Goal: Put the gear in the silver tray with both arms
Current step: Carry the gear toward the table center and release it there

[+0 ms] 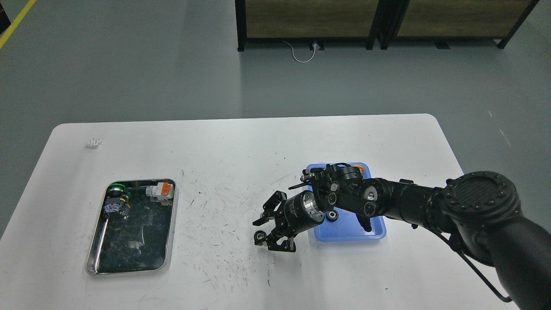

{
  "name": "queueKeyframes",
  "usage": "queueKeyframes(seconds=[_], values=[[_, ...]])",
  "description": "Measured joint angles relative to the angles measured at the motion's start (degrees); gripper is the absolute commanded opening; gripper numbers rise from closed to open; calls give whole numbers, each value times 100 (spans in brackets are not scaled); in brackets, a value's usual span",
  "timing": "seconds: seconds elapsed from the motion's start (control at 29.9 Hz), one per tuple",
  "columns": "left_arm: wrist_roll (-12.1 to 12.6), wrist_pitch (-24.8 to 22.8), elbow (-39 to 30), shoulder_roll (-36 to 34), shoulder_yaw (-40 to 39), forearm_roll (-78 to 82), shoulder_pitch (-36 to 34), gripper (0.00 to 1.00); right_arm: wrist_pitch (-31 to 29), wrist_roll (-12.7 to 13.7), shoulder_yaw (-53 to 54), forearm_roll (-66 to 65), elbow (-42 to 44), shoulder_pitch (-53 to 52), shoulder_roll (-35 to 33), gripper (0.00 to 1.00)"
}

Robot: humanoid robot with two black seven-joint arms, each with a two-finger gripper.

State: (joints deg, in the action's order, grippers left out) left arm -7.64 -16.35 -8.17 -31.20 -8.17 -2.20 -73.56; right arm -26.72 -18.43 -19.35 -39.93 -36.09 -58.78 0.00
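Note:
The silver tray point(137, 228) lies at the table's left front, with several small parts at its far end. My right arm reaches in from the right. Its gripper point(259, 232) hangs low over the table's middle, just left of the blue tray point(370, 230). It is open around a small black gear point(258, 236) at its fingertips. The gear is well to the right of the silver tray. A second small black gear point(331, 215) lies in the blue tray beside my wrist. My left arm is out of view but for a bit at the top left corner.
In the silver tray sit a green-capped part point(115, 188), a white and orange part point(160, 190) and a small blue-marked part point(113, 207). A small white piece point(94, 142) lies at the table's far left. Dark cabinets stand beyond the table.

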Motion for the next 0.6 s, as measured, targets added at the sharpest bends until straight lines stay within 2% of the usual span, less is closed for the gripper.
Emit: queueKeyframes(seconds=[0.3,0.43,0.5,0.6], values=[[-20,-33,0,-49,0,-5,-28,99,62,-26,414,73,159,-191,0,80],[-139,-208,-11,-68,-2,-16,-64,100,44,-26,846,200,180,-376,-416,83],[-300,-446,-47,-62,-5,-17,-64,99,28,-20,1031,335,185,-466,-769,84],[-769,-922,-132,41,-2,-17,-23,99,5,-13,1324,514,167,-568,-1373,85]])
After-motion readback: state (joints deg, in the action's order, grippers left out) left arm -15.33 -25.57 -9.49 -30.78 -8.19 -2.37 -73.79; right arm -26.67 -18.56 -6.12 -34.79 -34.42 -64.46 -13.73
